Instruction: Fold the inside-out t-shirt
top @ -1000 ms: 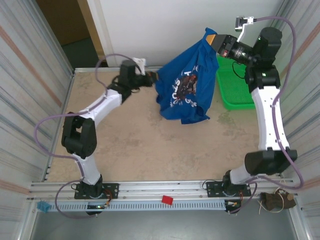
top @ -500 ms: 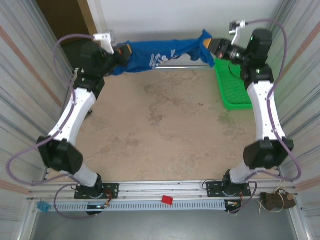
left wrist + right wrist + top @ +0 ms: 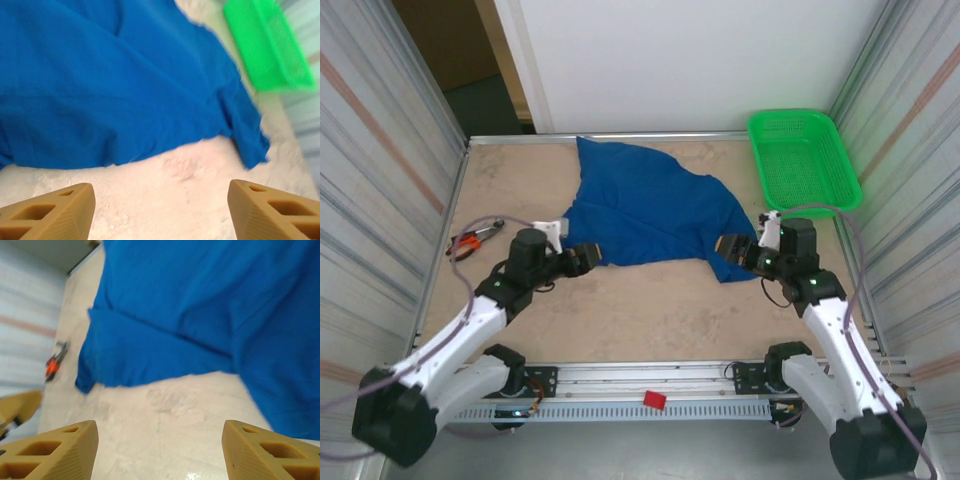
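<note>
The inside-out t-shirt (image 3: 645,210) lies spread and rumpled on the surface (image 3: 650,320), to the left of the green basket (image 3: 807,165) and apart from it (a strip of bare surface runs between them). I see only plain blue cloth. I cannot make out which fold is a sleeve and which the hem, and both wrist views are smeared with blur. From overhead, the left pincer (image 3: 588,256) partly covers the shirt's near left corner. Its fingers stand wide apart with nothing between them, well left of the basket. The right pincer (image 3: 728,245) is likewise spread wide and empty, nearer to me than the basket, at the shirt's near right corner; whether its tips touch cloth I cannot tell. Red-handled pliers (image 3: 470,240) lie far left of the basket. Half a second ago the shirt hung stretched in the air between both pincers, level with the basket's far end. Now it is down and released, and both arms have drawn back.
</note>
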Controlling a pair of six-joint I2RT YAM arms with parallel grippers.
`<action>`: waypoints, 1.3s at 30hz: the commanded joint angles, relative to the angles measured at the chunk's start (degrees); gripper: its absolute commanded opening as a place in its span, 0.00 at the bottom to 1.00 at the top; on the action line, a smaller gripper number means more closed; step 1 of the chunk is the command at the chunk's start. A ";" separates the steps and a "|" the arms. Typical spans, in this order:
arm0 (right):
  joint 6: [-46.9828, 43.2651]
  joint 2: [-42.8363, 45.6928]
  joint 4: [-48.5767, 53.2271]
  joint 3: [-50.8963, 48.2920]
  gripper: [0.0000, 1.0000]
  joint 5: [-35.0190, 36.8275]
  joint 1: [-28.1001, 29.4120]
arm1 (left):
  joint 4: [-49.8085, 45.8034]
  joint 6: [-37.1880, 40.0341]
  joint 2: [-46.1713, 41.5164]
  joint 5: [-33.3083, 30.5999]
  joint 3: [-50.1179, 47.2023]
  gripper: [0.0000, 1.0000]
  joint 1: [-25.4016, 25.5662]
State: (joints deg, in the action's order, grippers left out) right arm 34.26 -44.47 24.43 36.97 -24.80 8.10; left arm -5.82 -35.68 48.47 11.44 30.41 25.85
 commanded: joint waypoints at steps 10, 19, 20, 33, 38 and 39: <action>8.38 -11.85 0.49 -3.56 0.63 7.83 -1.61 | -15.49 -15.84 1.31 -1.60 2.49 0.78 -7.83; 12.06 -22.98 -4.56 -4.01 0.64 12.21 5.52 | -20.19 -6.74 18.83 -3.09 11.62 0.77 -14.86; 12.46 -23.69 -5.24 -4.11 0.64 12.86 5.90 | -20.53 -7.00 20.17 -4.44 11.83 0.77 -14.86; 13.46 -31.55 -9.70 -3.43 0.56 16.27 6.49 | -16.32 -14.33 27.23 -7.75 9.21 0.77 -14.64; 12.99 -33.19 -10.58 -2.83 0.08 15.40 6.73 | -15.54 -15.07 30.10 -8.00 9.84 0.75 -14.13; 12.74 -32.62 -10.25 -2.82 0.00 15.46 6.76 | -15.45 -15.33 30.56 -8.34 9.89 0.74 -13.70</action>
State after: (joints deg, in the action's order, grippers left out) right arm 47.03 -77.41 14.68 33.39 -10.11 14.44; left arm -22.00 -49.45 78.00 4.71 40.10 11.44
